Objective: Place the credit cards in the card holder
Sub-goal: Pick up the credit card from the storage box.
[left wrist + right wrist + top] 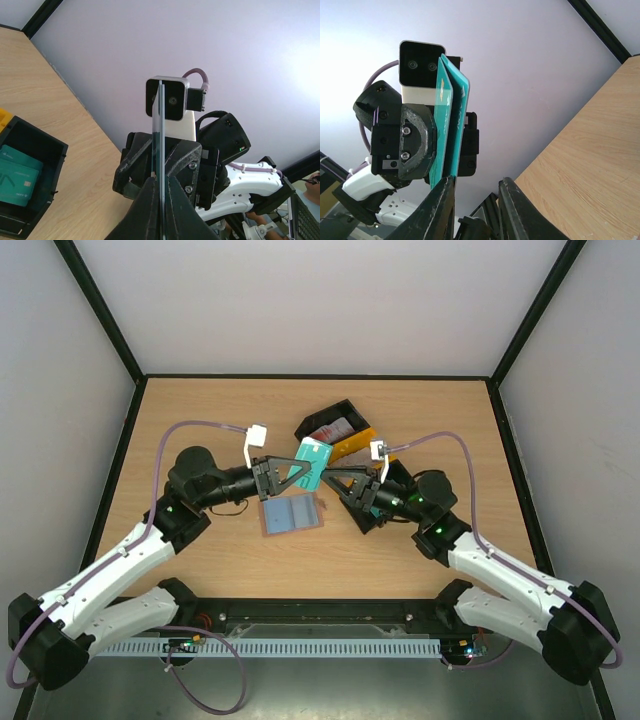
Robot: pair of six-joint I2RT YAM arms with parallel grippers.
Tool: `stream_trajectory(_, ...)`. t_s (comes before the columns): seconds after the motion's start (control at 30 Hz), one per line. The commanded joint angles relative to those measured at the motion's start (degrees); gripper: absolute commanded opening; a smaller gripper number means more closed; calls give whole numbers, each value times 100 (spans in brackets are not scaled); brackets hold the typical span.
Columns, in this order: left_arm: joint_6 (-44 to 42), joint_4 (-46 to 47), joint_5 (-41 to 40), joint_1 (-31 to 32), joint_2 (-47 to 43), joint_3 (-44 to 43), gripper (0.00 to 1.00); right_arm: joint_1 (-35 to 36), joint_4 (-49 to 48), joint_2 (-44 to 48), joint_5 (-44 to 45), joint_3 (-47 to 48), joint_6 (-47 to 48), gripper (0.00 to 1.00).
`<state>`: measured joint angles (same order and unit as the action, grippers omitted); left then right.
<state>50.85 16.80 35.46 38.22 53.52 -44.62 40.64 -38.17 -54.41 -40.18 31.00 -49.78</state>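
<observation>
My left gripper (297,472) is shut on two teal credit cards (313,462) and holds them on edge above the table. In the left wrist view the cards (161,130) show edge-on, pinched in my left gripper (161,181). My right gripper (336,480) faces it, open. In the right wrist view the cards (449,125) fan slightly and their lower edge sits against the left fingertip (441,192) of my right gripper (476,189). The card holder (292,515) lies open on the table below, blue pockets up.
A black tray (335,423) and a yellow tray (357,447) stand behind the grippers. In the left wrist view the black tray (50,150) holds more teal cards (17,175). Grey walls enclose the wooden table (200,410).
</observation>
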Motion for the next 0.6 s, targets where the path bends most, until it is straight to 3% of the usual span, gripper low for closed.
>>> stream_trajectory(0.0,1,495,494,37,-104,15,3,0,-203,-256,-118,142,-241,23)
stream_trajectory(0.2,-31,553,731,37,69,24,2,2,-353,-630,-442,381,-693,25)
stream_trajectory(0.37,263,566,473,30,215,64,2,-2,-1662,-1050,-751,372,-1569,28)
stream_trajectory(0.47,501,556,354,-18,331,52,3,-3,-2183,-1176,-586,386,-2006,22)
stream_trajectory(0.57,779,641,275,-107,390,69,3,2,-2461,-1235,-446,442,-2294,9)
